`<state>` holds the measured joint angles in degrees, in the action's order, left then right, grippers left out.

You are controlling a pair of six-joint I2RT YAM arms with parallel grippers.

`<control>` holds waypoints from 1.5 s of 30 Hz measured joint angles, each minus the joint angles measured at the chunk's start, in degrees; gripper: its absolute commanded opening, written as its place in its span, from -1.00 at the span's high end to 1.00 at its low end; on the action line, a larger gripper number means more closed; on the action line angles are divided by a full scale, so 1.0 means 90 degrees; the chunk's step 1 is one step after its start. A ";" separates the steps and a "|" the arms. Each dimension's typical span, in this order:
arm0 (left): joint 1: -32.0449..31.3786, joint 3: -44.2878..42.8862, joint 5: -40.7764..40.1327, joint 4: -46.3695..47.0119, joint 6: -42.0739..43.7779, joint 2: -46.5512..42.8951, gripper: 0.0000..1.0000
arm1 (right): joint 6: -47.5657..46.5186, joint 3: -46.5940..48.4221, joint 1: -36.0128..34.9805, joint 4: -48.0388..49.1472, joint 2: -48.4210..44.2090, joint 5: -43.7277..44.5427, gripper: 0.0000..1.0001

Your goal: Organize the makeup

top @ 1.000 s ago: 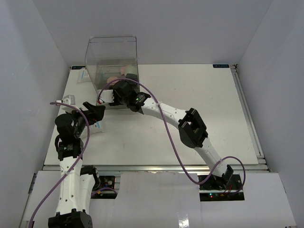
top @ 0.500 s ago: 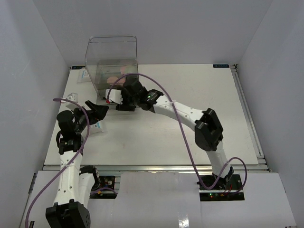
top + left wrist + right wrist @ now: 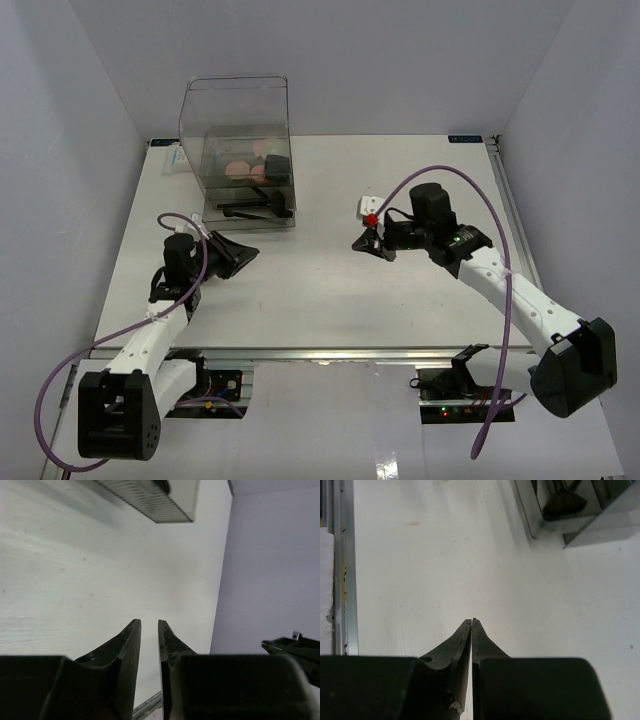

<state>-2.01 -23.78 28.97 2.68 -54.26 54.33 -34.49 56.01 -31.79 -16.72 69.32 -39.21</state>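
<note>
The makeup lies inside the clear plastic box [image 3: 235, 110] at the back left. I can make out pink discs [image 3: 238, 168], a black square compact [image 3: 277, 163] and a slim black brush [image 3: 250, 209]. In the right wrist view a brush head [image 3: 563, 502] shows through the box wall [image 3: 525, 505]. My left gripper [image 3: 250, 252] [image 3: 149, 622] hovers in front of the box, its jaws a narrow gap apart with nothing between them. Over the table's middle, well right of the box, my right gripper [image 3: 357, 243] [image 3: 472, 620] is shut and empty.
A small white and blue packet [image 3: 176, 158] lies at the far left, beside the box. A metal rail [image 3: 520, 230] [image 3: 340, 555] runs along the table's right edge. A corner of the box [image 3: 150, 500] shows at the top of the left wrist view.
The right arm has pulled back from the box to the table's middle and its jaws have shut. The left gripper has narrowed and shifted down and to the right.
</note>
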 measured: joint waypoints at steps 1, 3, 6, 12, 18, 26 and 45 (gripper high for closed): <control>-0.0052 0.0099 -0.0106 0.0124 -0.0124 0.0115 0.41 | 0.0052 -0.0178 0.0226 0.0090 -0.0151 -0.0126 0.85; -0.0101 0.0297 -0.0301 0.0433 -0.0385 0.0374 0.42 | 0.0147 -0.0509 0.0677 0.0316 -0.0388 -0.0434 0.85; -0.0100 0.0500 -0.0613 0.0909 -0.0702 0.0818 0.42 | 0.0272 -0.0870 0.1204 0.0447 -0.0640 -0.0941 0.84; -0.0100 0.0524 -0.0964 0.2110 -0.1079 0.1906 0.40 | 0.0427 -0.1101 0.1779 0.0649 -0.0829 -0.1593 0.84; -0.0098 -0.0062 -0.1062 0.2848 -0.1300 0.3347 0.40 | 0.0433 -0.1133 0.1826 0.0743 -0.0872 -0.1830 0.84; -0.0098 -0.1122 -0.1288 0.2882 -0.1176 0.3899 0.37 | 0.0376 -0.1212 0.1893 0.0752 -0.0864 -0.1851 0.85; -0.0022 -0.2895 -0.1512 0.2623 -0.0920 0.5218 0.35 | 0.0283 -0.1215 0.2066 0.0754 -0.0789 -0.1849 0.85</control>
<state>-2.21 -49.84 15.36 26.28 -62.55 101.29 -31.94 45.08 -13.20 -9.93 62.21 -55.85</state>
